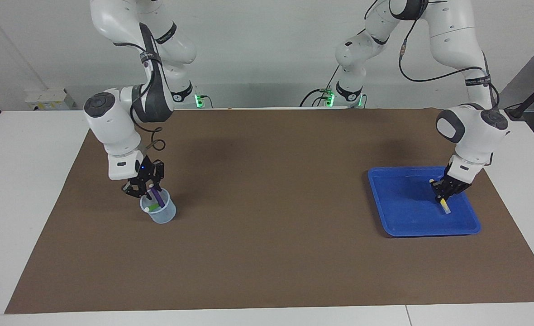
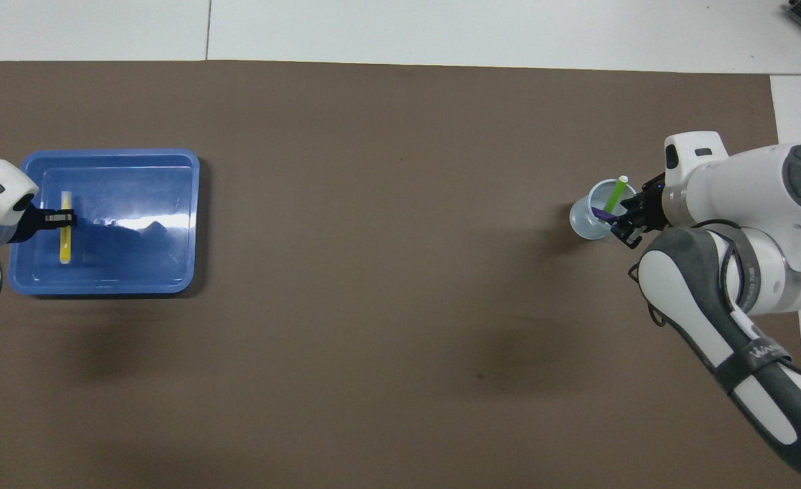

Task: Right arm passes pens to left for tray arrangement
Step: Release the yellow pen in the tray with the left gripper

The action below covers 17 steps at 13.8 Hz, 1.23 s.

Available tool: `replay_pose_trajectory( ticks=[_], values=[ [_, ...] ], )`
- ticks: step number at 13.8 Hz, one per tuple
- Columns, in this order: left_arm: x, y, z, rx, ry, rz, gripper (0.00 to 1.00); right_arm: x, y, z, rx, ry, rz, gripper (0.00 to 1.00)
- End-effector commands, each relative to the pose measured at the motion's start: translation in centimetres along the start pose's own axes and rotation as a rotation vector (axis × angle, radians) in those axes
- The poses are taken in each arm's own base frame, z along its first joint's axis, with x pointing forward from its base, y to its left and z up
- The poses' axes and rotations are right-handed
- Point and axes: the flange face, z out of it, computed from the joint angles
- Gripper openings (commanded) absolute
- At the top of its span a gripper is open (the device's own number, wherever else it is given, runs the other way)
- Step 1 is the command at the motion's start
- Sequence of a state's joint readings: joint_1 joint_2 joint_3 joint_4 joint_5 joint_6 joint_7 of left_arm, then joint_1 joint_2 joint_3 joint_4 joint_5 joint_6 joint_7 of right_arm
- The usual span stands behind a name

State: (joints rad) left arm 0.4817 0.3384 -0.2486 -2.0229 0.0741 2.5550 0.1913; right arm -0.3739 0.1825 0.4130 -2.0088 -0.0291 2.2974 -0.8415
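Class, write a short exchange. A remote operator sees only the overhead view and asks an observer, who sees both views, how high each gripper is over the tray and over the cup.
Operator: From above, the left gripper covers the yellow pen. Is it high over the tray?
Observer: No. The left gripper, shut on the yellow pen, is low inside the tray. The pen's lower end is close to the floor, but I cannot confirm contact.
Operator: And the right gripper at the cup?
Observer: The right gripper is down at the rim of the cup, by the upper end of the purple pen.
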Motion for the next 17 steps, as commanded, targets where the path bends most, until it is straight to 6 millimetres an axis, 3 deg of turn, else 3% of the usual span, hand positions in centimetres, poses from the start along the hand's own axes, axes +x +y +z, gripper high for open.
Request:
replay_pose_trajectory(
  ticks=[1, 3, 5, 6, 7, 8, 13, 14, 15, 17],
  values=[
    [0.3, -0.9, 0.7, -0.005, 0.02, -0.021, 0.0, -0.4, -0.1, 0.2, -0.006, -0.01, -0.014, 0.42],
    [0.3, -0.9, 0.6, -0.005, 0.021, -0.021, 0.0, -0.6, -0.2, 0.3, -0.004, -0.013, -0.011, 0.41],
    [0.3, -0.8, 0.7, -0.006, 0.02, -0.02, 0.0, -0.6, -0.2, 0.4, -0.001, -0.016, -0.011, 0.22],
    [0.3, -0.8, 0.7, -0.006, 0.019, -0.02, 0.22, -0.6, -0.2, 0.4, 0.0, -0.016, -0.011, 0.12],
    [0.3, -0.9, 0.7, -0.005, 0.02, -0.019, 0.56, -0.6, -0.2, 0.5, 0.001, -0.017, -0.011, 0.02],
    [0.3, -0.9, 0.7, -0.005, 0.018, -0.014, 1.0, -0.6, -0.2, 0.4, -0.001, -0.016, -0.009, 0.0],
    [0.2, -1.0, 0.7, -0.006, 0.011, -0.02, 1.0, -0.6, -0.2, 0.4, -0.001, -0.014, -0.008, 0.0],
    [0.2, -1.0, 0.7, -0.006, 0.009, -0.02, 1.0, -0.6, -0.2, 0.3, -0.002, -0.013, -0.007, 0.33],
    [0.1, -1.1, 0.8, -0.006, 0.006, -0.022, 1.0, -0.5, -0.2, 0.3, 0.0, -0.011, 0.005, 0.58],
    [-0.1, -1.9, 0.5, -0.003, 0.003, -0.03, 1.0, -0.5, -0.1, 0.1, 0.01, -0.02, 0.011, 0.64]
  ],
)
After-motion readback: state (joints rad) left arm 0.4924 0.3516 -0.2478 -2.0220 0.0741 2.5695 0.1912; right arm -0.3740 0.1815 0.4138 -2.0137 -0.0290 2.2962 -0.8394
